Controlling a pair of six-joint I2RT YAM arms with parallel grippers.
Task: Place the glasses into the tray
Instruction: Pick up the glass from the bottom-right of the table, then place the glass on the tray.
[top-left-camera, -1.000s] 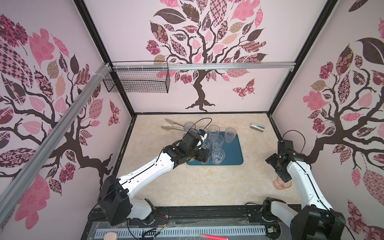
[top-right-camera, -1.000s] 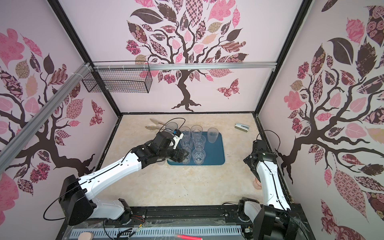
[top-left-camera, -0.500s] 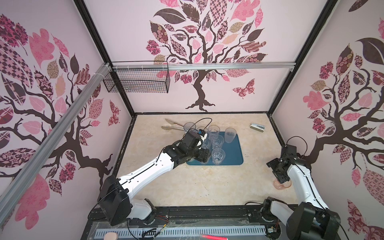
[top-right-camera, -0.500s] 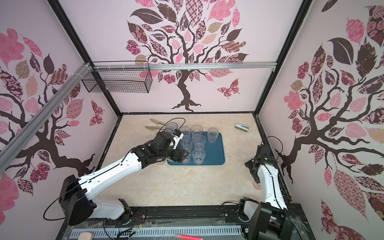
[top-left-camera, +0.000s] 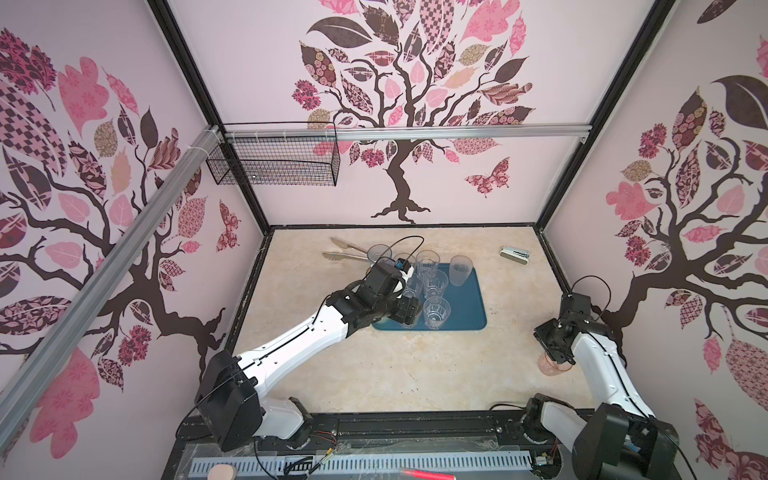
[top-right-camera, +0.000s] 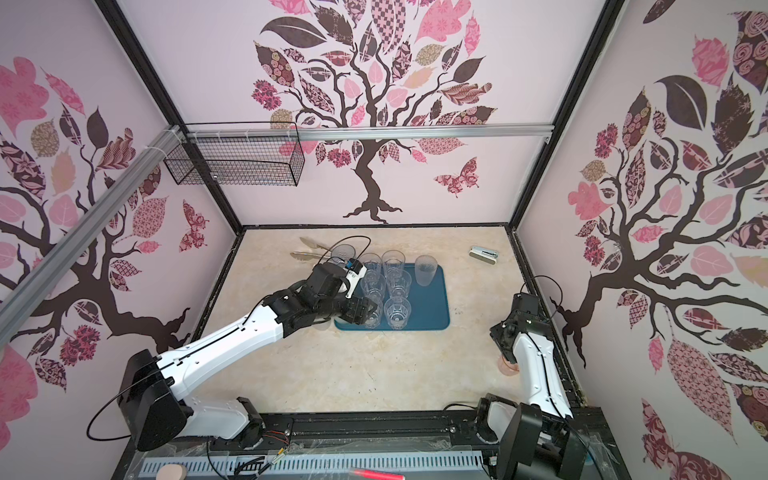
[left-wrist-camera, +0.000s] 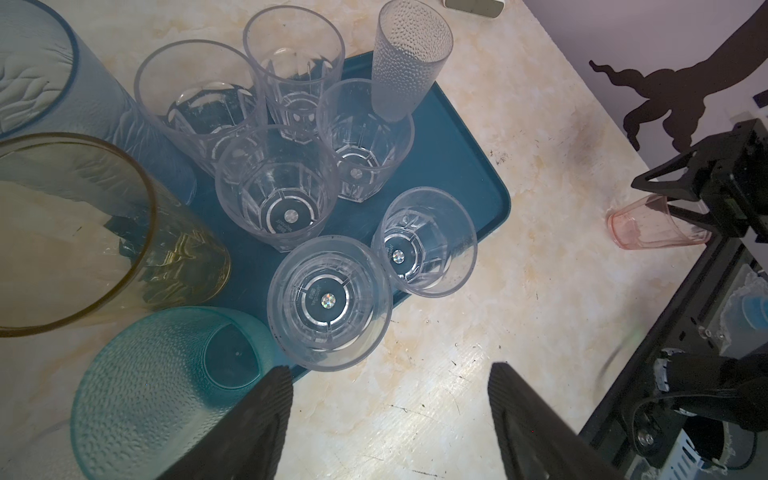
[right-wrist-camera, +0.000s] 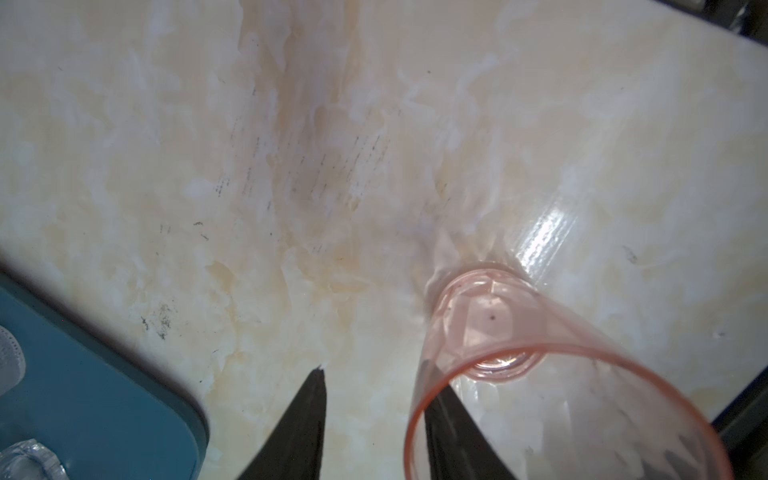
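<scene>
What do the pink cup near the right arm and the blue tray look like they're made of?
Pink cup: thin, see-through wall with a rosy tint and a glossy sheen. It is probably plastic, though glass cannot be ruled out. Tray: opaque teal-blue, smooth with a dull sheen, rounded corners and a low moulded rim. It is most likely plastic.

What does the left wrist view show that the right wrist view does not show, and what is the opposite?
Only the left wrist view: a cluster of clear glasses on the tray, the amber glass, the teal-green glass, and the open, empty left gripper.
Only the right wrist view: the right gripper from close, partly open and closing, with one finger outside the rim of the pink glass and the other seemingly inside.
Both: the pink glass, the tray and the table.
</scene>
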